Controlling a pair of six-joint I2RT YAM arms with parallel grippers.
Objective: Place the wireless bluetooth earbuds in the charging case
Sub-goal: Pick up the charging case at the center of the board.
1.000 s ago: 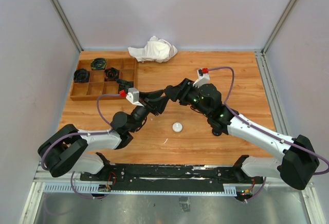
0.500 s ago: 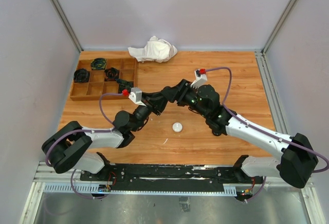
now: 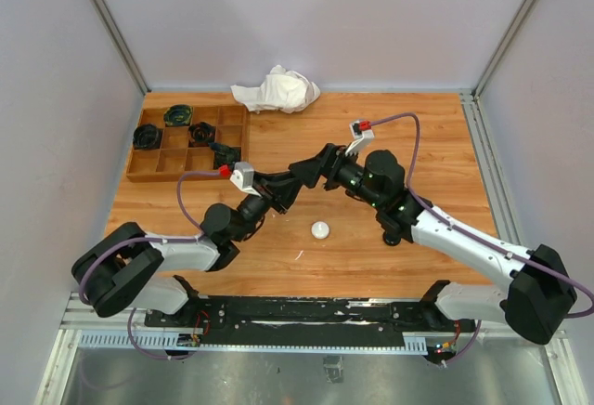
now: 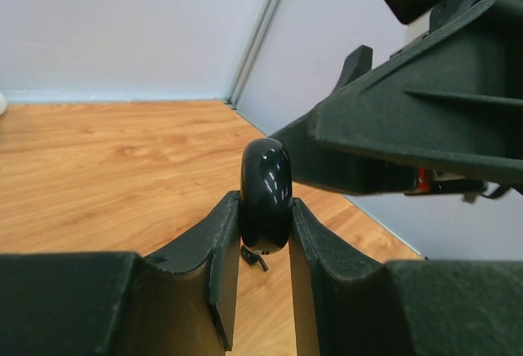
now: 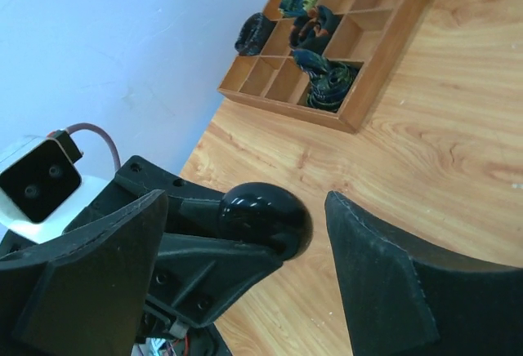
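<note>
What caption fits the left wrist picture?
Left end effector pinching a glossy black round case above the wooden table.

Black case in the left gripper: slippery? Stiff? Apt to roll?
Probably slippery: the black case is glossy and rounded, pinched on its faces by the left gripper. Likely stiff; no deformation shows. Set on edge it would probably roll.

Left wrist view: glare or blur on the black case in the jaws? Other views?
Left wrist: black case sharp, small specular streaks on its glossy rim; the jaws' near bodies soften toward the bottom edge. Right wrist: one bright highlight on it, wooden tray behind is legible. Top external: even light, soft shadows, case not discernible.
</note>
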